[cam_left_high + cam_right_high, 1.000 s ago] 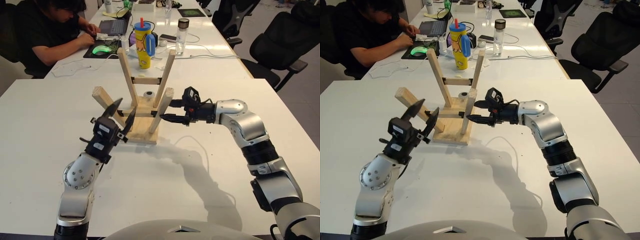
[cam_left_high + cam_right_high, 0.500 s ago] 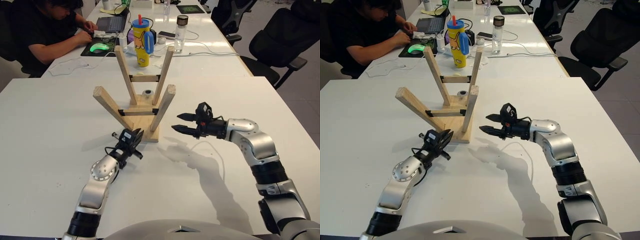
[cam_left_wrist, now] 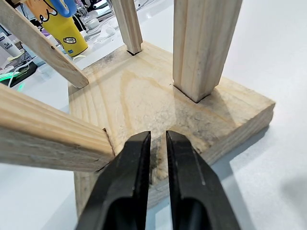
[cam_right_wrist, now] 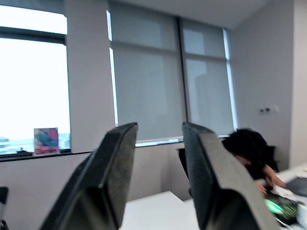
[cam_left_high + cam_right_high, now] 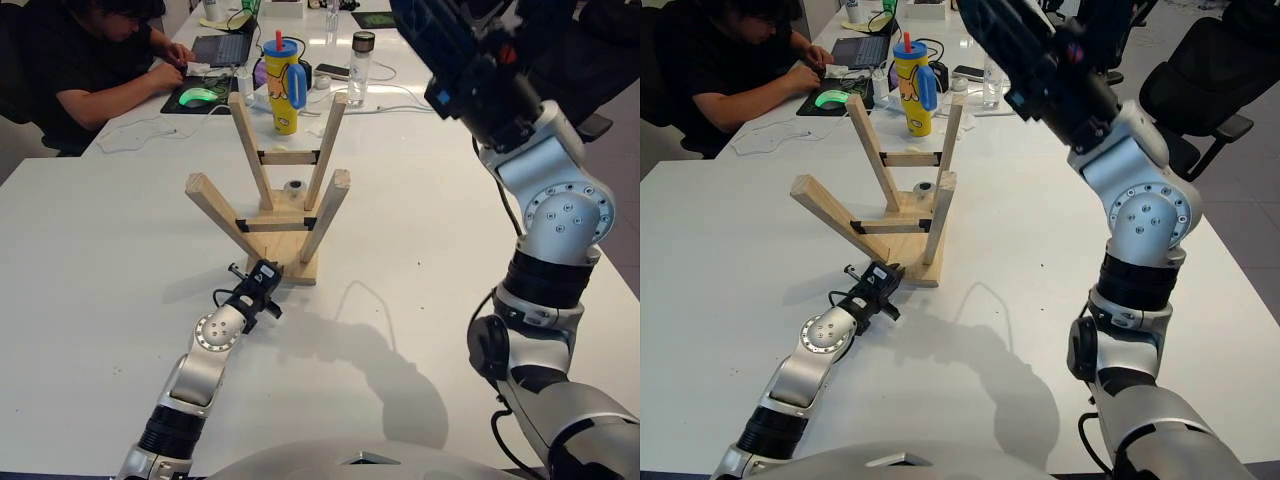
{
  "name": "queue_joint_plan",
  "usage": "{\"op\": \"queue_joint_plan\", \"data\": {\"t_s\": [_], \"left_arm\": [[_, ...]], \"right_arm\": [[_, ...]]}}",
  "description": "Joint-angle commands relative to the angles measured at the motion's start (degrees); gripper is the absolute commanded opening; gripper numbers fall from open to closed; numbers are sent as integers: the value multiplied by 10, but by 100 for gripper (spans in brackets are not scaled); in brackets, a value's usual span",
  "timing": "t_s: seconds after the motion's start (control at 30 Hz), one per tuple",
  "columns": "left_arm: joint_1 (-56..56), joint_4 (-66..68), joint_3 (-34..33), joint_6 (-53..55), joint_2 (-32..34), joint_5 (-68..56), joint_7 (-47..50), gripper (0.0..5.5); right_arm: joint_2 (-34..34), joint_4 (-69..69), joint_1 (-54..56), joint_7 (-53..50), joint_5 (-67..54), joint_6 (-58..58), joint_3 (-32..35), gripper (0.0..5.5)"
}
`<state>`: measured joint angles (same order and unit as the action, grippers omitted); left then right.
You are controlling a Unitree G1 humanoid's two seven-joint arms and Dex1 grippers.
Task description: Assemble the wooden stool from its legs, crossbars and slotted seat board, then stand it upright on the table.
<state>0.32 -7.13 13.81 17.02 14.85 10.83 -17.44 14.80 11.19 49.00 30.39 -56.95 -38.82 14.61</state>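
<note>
stool (image 5: 288,200): upside down on the table (image 5: 90,300), seat (image 5: 292,262) flat on the top, four legs (image 5: 328,215) pointing up and splayed.
legs: each foot sits in a slot of the seat, as the left wrist view shows for the near ones.
far crossbar (image 5: 290,158): in place between the far pair of legs.
near crossbar (image 5: 276,225): in place between the near pair of legs.
left claw (image 3: 157,138): low over the table at the seat's near edge, tips pointing at it. Its fingers (image 3: 132,163) are almost together with a thin slit between them and nothing held. Contact with the seat: cannot tell.
right claw (image 4: 158,129): raised high above the far side of the table, well apart from the stool. Fingers spread, nothing between them.
change, left: 1.0 s ago the claw was spread wide and lifted beside the near-left leg. 0.5 s ago it was down at the seat's edge, fingers narrower. Now it is at the same spot, nearly closed.
change, right: 1.0 s ago the tips were at the near-right leg. 0.5 s ago the claw had backed off and hovered over the table right of the stool. Now the arm has swung up.
change, stool: same place and pose as 0.5 s ago.
camera: shifted between 1.0 s and 0.5 s ago, steady since.
</note>
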Motion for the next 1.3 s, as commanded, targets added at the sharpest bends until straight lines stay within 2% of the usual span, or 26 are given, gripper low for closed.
{"op": "queue_joint_plan", "data": {"t_s": [0.03,0.07,0.13,0.2,0.27,0.33,0.43,0.53,0.6,0.67,0.77,0.83,0.87,0.93,1.0,1.1,1.2,1.3], "left_arm": [[29,48,12,57,3,6,-5,62],[31,50,14,59,2,6,-5,62],[30,52,18,61,-1,6,-5,62],[28,51,20,68,-3,8,-3,62],[29,48,21,80,-4,10,-1,62],[29,50,23,89,-3,11,-2,62],[26,60,28,92,-2,10,-4,62],[19,71,30,91,-6,8,-1,62],[18,71,31,92,-8,6,0,62],[18,70,31,93,-10,5,2,62],[16,70,33,94,-15,2,3,62],[10,73,36,94,-16,1,-1,62],[7,75,37,94,-16,0,-4,62],[8,75,36,97,-17,-4,-7,62],[8,70,28,87,-25,-14,-3,62],[4,49,11,55,-39,-37,5,62],[3,17,-4,11,-38,-40,20,62],[27,-32,-29,-68,-42,-66,24,62]], "right_arm": [[-50,5,9,-36,-2,17,-25,86],[-72,0,-6,-54,12,18,-45,75],[-93,-31,-82,-97,73,-20,-127,43],[-81,-95,-177,-137,153,-74,-227,1],[-70,-132,-235,-141,209,-75,-285,1],[-87,-116,-216,-130,205,-36,-261,1],[-127,-56,-133,-107,141,52,-162,1],[-130,6,-60,-86,58,89,-85,1],[-134,28,-35,-91,17,94,-57,1],[-131,8,-52,-120,42,70,-75,1],[-83,-82,-161,-172,163,-28,-204,1],[-66,-105,-234,-176,208,-57,-258,1],[-65,-103,-248,-179,221,-46,-261,1],[-80,-75,-231,-167,218,19,-229,1],[-109,-41,-192,-166,178,92,-150,1],[-101,-17,-155,-174,163,149,-77,1],[-94,-2,-176,-185,170,158,-47,1],[-92,4,-227,-217,203,152,-49,1]]}}
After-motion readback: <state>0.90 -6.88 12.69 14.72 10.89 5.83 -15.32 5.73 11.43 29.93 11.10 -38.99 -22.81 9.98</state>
